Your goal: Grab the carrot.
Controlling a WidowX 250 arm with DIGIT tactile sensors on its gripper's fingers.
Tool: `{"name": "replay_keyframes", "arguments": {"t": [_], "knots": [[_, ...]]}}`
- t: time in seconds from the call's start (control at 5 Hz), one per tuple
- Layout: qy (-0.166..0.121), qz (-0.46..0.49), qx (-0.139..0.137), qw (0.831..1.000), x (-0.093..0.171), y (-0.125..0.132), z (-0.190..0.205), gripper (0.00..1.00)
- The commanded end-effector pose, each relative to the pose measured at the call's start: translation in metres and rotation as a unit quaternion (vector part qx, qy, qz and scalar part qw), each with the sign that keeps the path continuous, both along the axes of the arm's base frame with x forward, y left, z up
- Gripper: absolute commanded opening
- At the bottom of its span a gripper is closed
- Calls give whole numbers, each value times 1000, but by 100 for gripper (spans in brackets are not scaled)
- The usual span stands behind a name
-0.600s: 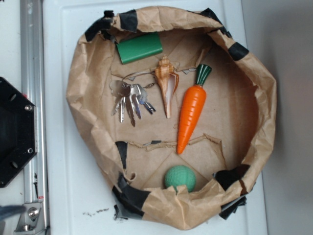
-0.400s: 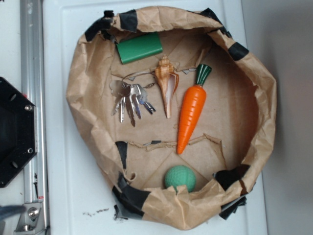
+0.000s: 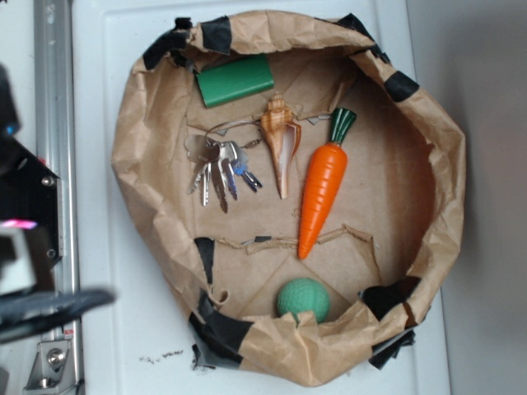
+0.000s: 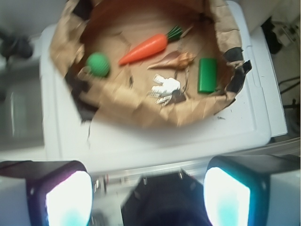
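Distance is what we must close first: our gripper (image 4: 148, 188) hangs outside the paper nest, over the robot's base end of the white table (image 3: 107, 271), and the carrot (image 3: 322, 191) lies well apart from it, past the near paper wall and on the far half of the floor. In the wrist view the two fingers (image 4: 61, 195) stand wide apart at the bottom corners with nothing between them, so we read the gripper as open and empty. In the exterior view the arm shows only as a blur at the left edge.

Seen from the wrist, the carrot (image 4: 146, 47) lies nearly crosswise to our line of approach, tilted a little, green stem to the right and upward, tip to the left and downward. We judge that the fingers would have to straddle its width, so the wrist may need turning before the descent.

The crumpled brown paper nest (image 3: 132, 164), patched with black tape, holds five things: the carrot, a striped seashell (image 3: 282, 148) just beside it on the keys' side, a bunch of keys (image 3: 218, 169), a green block (image 3: 236, 80) by the rim, and a green ball (image 3: 303, 298) near the carrot's tip end. The shell is the carrot's closest neighbour, and we think the fingers could clip it.
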State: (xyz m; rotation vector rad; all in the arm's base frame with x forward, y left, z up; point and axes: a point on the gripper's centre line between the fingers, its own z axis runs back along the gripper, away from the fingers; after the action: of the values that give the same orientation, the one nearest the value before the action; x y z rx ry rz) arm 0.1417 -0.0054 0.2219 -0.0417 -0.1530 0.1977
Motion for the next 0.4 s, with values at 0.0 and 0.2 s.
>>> {"name": "replay_keyframes", "arguments": {"t": [0.0, 0.2], "knots": [[-26, 144, -75, 986, 49, 11, -29, 100], [-19, 203, -92, 975, 74, 2, -60, 100]]}}
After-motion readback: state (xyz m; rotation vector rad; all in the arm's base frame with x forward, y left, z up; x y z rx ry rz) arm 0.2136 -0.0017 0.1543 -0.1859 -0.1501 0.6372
